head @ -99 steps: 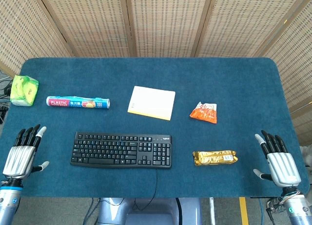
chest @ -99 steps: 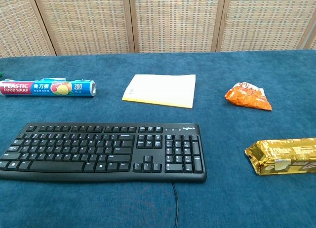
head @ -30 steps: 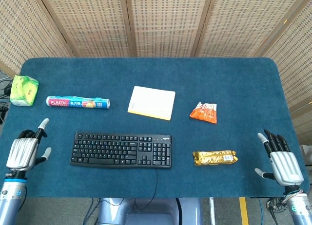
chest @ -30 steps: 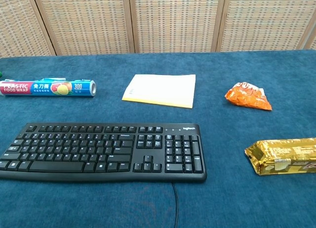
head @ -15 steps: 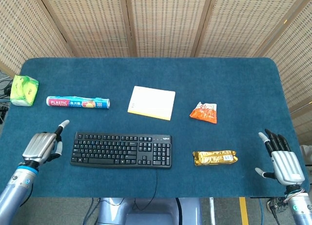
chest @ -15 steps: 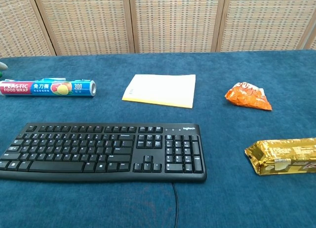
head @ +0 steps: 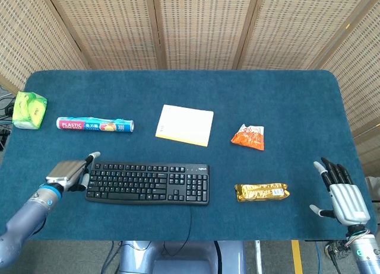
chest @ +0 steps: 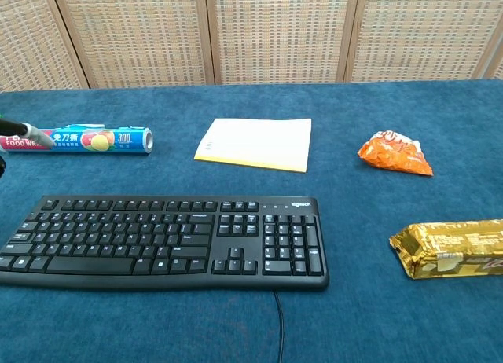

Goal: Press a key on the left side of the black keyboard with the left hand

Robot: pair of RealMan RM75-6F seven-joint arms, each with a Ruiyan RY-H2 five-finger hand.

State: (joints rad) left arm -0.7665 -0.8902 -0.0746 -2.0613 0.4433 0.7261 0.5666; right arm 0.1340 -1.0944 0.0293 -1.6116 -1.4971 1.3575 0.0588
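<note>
The black keyboard (head: 147, 182) lies near the table's front edge, left of centre, and fills the lower left of the chest view (chest: 161, 241). My left hand (head: 71, 172) hovers just off the keyboard's left end, most fingers curled in and one finger stretched out toward the top left corner keys. Only that fingertip (chest: 27, 133) shows in the chest view, at the left edge above the keyboard. It holds nothing. My right hand (head: 343, 197) rests at the front right corner, fingers spread and empty.
Behind the keyboard's left end lies a plastic wrap roll (head: 95, 125) (chest: 78, 140). A green pack (head: 29, 109) sits at the far left. A yellow notepad (head: 184, 125), an orange snack bag (head: 248, 137) and a gold snack bar (head: 261, 192) lie further right.
My left hand has curled its fingers, leaving one stretched out, and moved right up to the keyboard's left end. Its fingertip now shows in the chest view. The right hand has barely moved.
</note>
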